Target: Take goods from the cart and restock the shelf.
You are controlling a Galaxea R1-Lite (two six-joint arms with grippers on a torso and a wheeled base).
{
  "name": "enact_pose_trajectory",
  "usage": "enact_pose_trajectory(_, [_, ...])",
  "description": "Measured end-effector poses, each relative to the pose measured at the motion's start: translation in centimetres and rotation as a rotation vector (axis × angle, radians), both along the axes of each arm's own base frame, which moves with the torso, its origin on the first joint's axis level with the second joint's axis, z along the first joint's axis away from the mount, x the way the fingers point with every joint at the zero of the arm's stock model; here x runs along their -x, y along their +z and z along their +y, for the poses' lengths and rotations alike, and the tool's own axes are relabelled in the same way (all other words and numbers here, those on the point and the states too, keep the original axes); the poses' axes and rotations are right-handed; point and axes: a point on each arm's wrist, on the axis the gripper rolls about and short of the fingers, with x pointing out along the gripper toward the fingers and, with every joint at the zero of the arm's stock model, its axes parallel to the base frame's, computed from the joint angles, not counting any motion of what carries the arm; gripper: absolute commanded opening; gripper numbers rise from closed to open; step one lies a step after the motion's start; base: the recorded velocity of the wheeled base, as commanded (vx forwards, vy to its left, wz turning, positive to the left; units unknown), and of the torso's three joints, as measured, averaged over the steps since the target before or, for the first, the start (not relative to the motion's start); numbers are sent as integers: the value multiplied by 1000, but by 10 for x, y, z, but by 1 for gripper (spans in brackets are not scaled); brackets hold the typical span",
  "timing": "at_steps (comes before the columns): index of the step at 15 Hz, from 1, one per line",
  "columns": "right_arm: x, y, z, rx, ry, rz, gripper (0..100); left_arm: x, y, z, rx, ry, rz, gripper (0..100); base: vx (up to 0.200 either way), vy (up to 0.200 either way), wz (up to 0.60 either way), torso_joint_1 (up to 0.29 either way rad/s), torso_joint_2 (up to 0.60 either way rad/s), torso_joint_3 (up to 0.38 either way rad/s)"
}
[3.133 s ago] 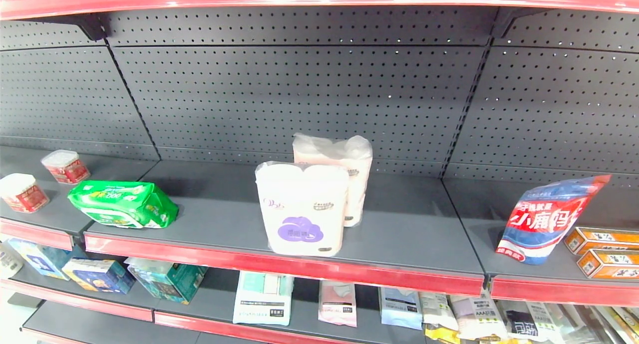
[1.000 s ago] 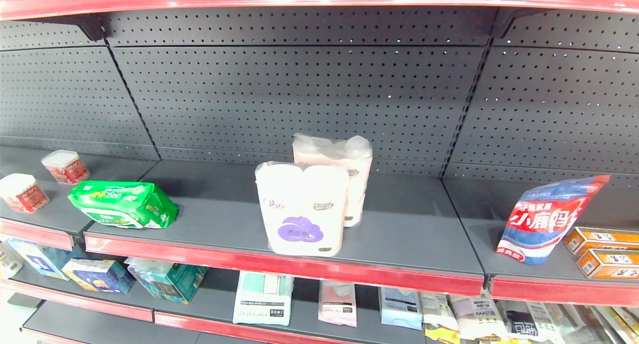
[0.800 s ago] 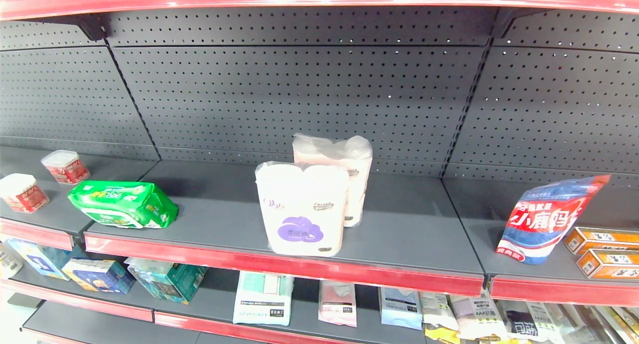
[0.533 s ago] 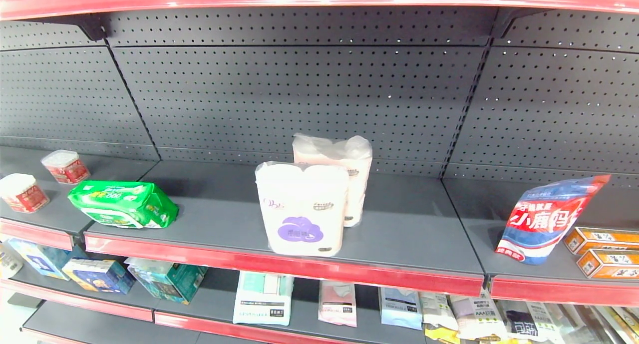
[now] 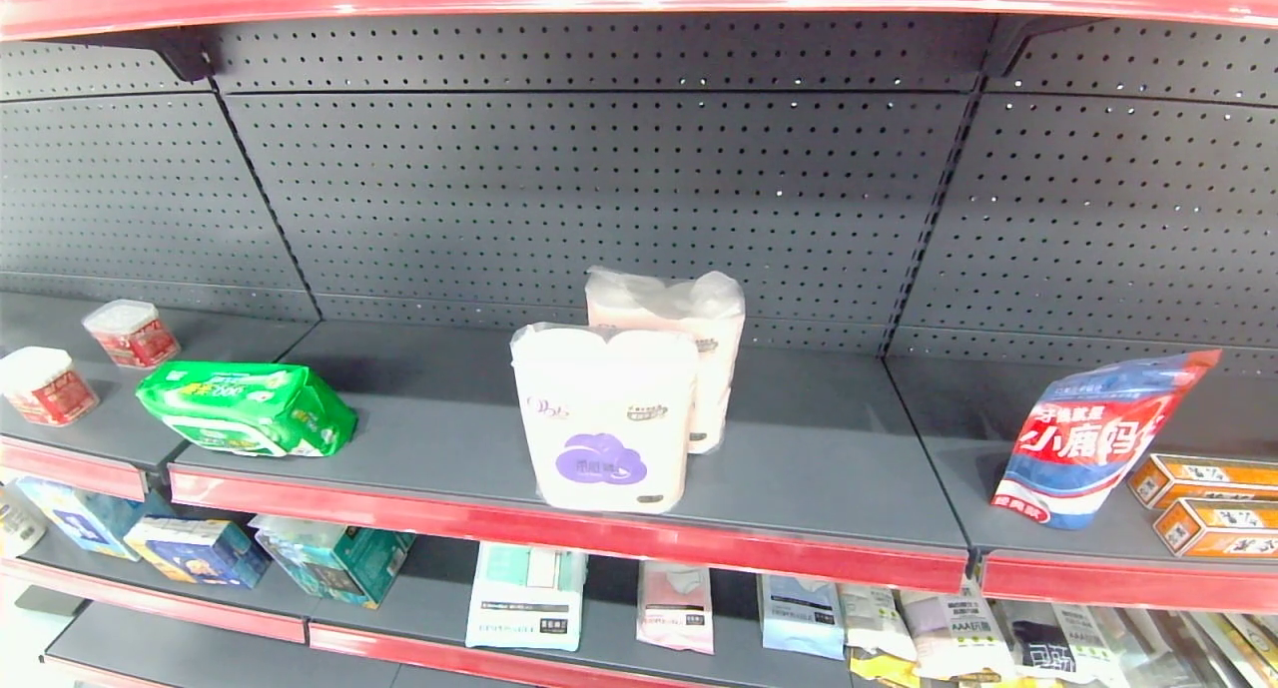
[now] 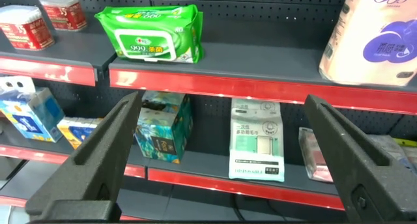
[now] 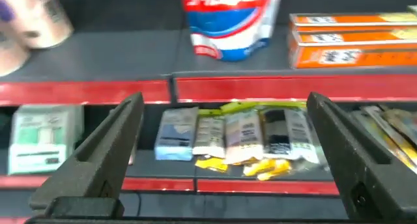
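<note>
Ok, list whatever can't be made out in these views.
- Head view: the rear tissue pack has its lower front hidden by the front tissue pack.
- Head view: the orange boxes are cut off by the picture's edge, so their full length is unknown.
- Right wrist view: the packets on the lower shelf are too blurred to identify.

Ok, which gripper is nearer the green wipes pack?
Left. The left gripper, open, sits just below and in front of the green wipes pack. The right gripper, open, sits below the red-and-blue bag, far to the pack's right.
</note>
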Motion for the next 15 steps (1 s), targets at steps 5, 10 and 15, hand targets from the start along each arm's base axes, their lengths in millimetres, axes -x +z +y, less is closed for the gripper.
enact_pose_trajectory(5, [4,-1,-2,7,101,-54,100,0,0,0,0,0,0,100,0,0,0,0,0,0])
enact_pose_trajectory(10, [7,-2,-2,25,70,-89,100,0,0,0,0,0,1,100,0,0,0,0,0,0])
enact_pose_trajectory(15, [7,-2,-2,21,70,-93,100,0,0,0,0,0,0,100,0,0,-240,0,0,2])
